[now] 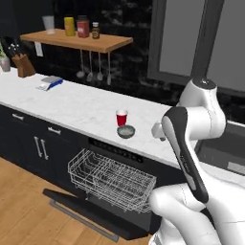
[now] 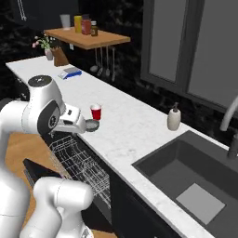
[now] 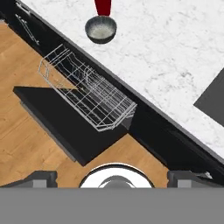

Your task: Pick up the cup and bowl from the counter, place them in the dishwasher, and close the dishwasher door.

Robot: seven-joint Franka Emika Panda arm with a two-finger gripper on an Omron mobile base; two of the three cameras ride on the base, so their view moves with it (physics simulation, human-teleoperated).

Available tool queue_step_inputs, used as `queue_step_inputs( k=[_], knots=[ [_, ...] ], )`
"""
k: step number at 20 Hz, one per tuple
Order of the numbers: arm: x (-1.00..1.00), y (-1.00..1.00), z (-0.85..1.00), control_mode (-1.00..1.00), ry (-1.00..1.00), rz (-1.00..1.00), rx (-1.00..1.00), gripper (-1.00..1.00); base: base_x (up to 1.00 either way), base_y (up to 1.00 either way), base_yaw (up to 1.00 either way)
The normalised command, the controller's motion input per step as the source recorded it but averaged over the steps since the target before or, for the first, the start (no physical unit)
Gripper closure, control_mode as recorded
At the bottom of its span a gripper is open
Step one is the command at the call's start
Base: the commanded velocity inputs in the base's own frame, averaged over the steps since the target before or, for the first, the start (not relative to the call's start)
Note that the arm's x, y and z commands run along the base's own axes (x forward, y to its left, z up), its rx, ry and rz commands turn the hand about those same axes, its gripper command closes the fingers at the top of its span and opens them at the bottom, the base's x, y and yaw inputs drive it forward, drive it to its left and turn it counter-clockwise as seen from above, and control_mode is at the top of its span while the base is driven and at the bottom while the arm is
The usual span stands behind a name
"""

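Inside, bowl (image 3: 101, 29) and rack (image 3: 87, 92) bare

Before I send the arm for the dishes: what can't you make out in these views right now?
- Cup: hand view's top edge cuts off its rim.
- Bowl: right base view, near side hidden behind the arm's hand.
- Dishwasher interior: dark behind the pulled-out wire rack.
- Dishwasher door: right base view, mostly behind the arm.
- Shelf jars: labels too small.

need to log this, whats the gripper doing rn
gripper: open, holding nothing, up above the dishwasher door.
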Motion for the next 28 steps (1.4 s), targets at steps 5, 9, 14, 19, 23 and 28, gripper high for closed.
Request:
queue_step_inputs(
  k=[5,9,14,19,23,28],
  knots=[
    [0.0,0.0,0.0,1.0,0.0,0.0,0.0,-1.0,0.19,-0.33,0.4],
    [0.0,0.0,0.0,1.0,0.0,0.0,0.0,-1.0,0.27,-0.11,0.36],
    [0.0,0.0,0.0,1.0,0.0,0.0,0.0,-1.0,0.23,-0.2,0.33],
    [0.0,0.0,0.0,1.0,0.0,0.0,0.0,-1.0,-0.2,-0.27,0.25],
    [0.0,0.0,0.0,1.0,0.0,0.0,0.0,-1.0,0.01,-0.45,0.18],
    [0.0,0.0,0.0,1.0,0.0,0.0,0.0,-1.0,-0.11,-0.38,0.03]
  ],
)
